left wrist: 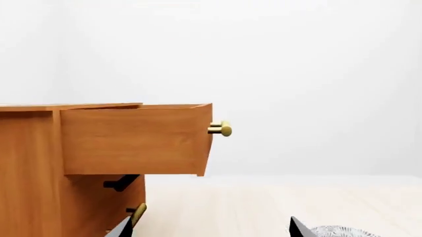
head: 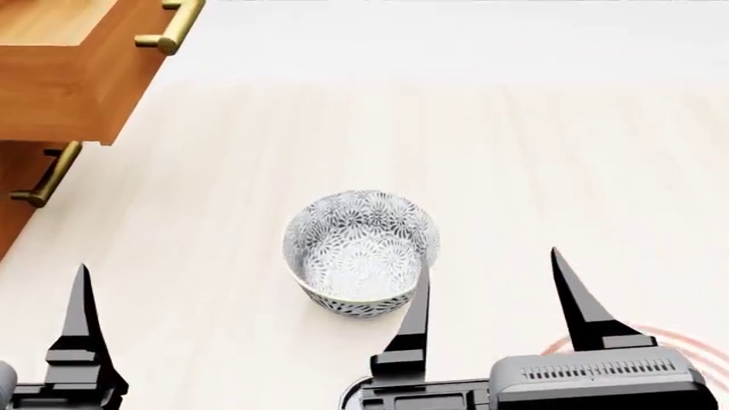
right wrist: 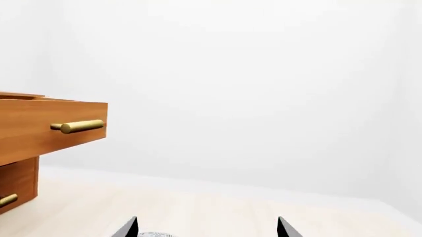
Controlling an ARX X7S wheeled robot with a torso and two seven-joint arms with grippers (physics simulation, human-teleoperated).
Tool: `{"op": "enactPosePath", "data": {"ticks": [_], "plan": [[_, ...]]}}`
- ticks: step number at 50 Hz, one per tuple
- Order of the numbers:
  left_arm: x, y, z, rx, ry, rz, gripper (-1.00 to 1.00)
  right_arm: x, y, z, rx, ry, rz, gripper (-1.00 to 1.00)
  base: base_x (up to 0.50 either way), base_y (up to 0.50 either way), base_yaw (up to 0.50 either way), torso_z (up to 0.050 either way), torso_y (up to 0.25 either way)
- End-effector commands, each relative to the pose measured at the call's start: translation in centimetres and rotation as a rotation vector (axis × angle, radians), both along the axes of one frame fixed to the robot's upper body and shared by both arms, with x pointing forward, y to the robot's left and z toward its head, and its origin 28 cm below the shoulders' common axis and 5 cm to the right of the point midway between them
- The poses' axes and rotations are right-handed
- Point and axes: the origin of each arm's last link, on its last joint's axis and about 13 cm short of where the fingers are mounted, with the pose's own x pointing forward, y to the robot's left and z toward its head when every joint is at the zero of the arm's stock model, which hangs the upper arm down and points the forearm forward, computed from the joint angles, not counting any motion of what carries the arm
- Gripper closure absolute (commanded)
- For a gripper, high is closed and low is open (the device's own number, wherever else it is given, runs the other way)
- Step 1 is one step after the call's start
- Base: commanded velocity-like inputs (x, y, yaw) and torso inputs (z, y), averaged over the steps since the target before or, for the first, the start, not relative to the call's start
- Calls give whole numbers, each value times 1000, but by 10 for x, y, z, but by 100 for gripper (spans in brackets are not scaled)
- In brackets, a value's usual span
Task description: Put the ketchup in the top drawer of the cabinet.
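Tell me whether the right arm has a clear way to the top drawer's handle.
Probably yes: the right gripper is open and empty, the pulled-out top drawer shows its handle unobstructed; only the bowl sits nearby.

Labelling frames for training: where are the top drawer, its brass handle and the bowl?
top drawer (left wrist: pixel 132 140), left wrist view, side panel.
brass handle (right wrist: pixel 79 126), right wrist view, bar.
bowl (head: pixel 360 248), head view, patterned inside.

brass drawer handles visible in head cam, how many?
2. One on the pulled-out top drawer's front, upper handle; one lower handle on the closed drawer front beneath it on the cabinet. More may sit below, out of frame.
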Motion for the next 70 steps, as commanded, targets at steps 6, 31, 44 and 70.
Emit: {"op": "enactPosePath", "data": {"ticks": [6,31,44,70], "plan": [[0,0,0,-7,2,-2,-100,0,1,-1,0,4,3,-100,500,0,0,0,0],[1,1,-2,-6,10,1,-100,3,-1,-2,8,8,-10,-100,177,200,0,0,1],[3,1,-3,-3,12,0,-100,4,0,-5,4,11,-8,-100,0,500,0,0,0],[0,1,-3,2,11,3,-100,2,1,-6,-2,16,-3,-100,0,378,0,0,0]]}}
